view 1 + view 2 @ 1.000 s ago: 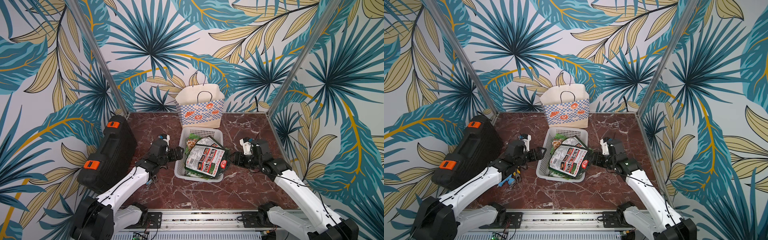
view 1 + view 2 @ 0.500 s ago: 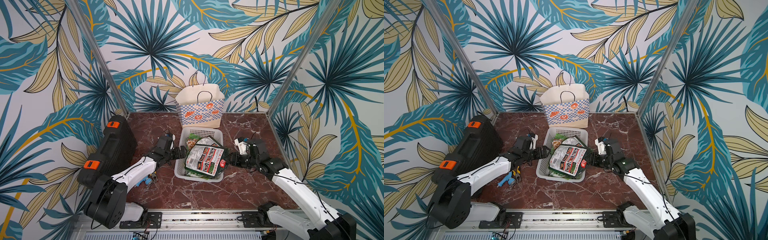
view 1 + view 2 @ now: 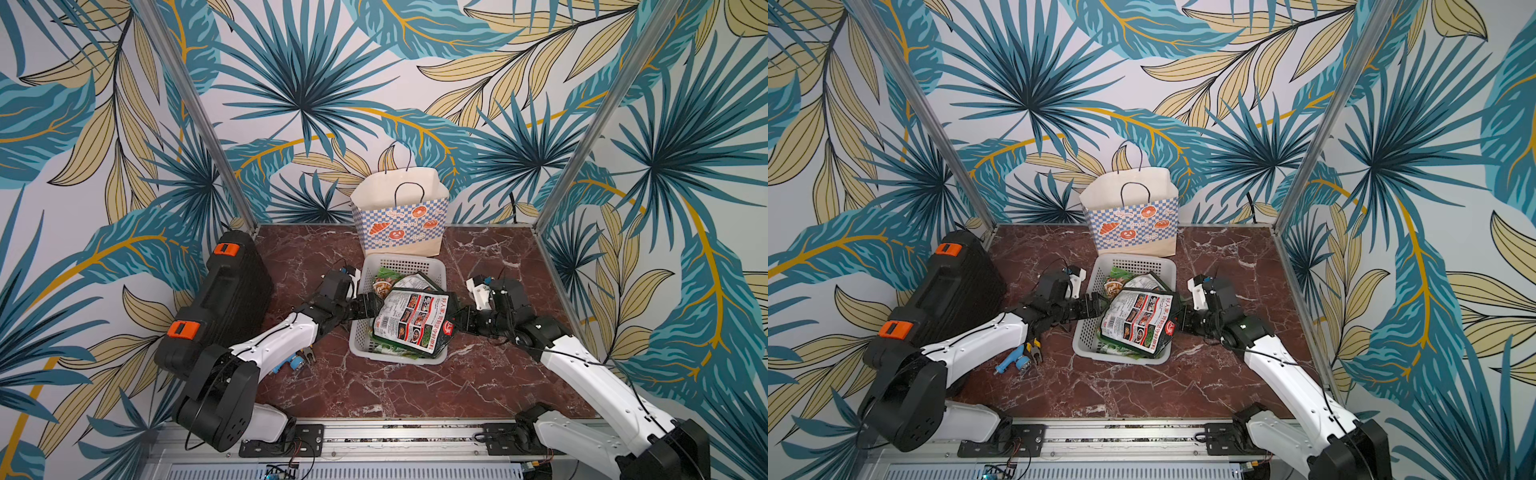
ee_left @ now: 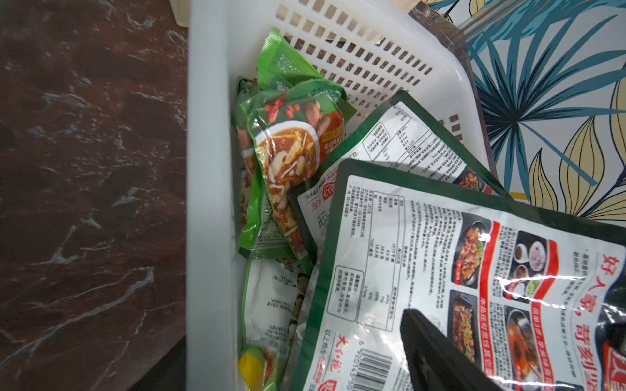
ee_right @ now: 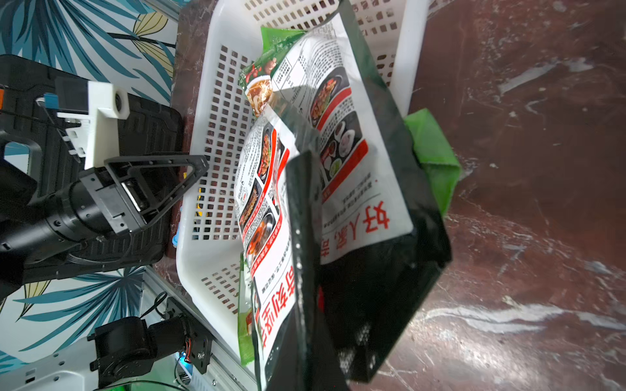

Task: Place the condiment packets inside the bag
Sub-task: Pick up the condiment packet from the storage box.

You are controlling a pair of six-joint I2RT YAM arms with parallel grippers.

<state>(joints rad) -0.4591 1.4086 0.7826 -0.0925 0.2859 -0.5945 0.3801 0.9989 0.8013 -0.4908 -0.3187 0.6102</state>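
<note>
Already there a sec back, my right pincer's now clamped on the rt edge of the large dark green-black glossy packet (image 3: pixel 409 322), which lies printed side up atop the white perforated plastic basket (image 3: pixel 399 262), just in front of the blue-checkered paper bag (image 3: pixel 399 226). My left pincer (image 3: pixel 368 308) has moved in over the basket rim, jaws apart at the packet's left edge. Long axis approx left–right, red-logo end twd right pincer.
</note>
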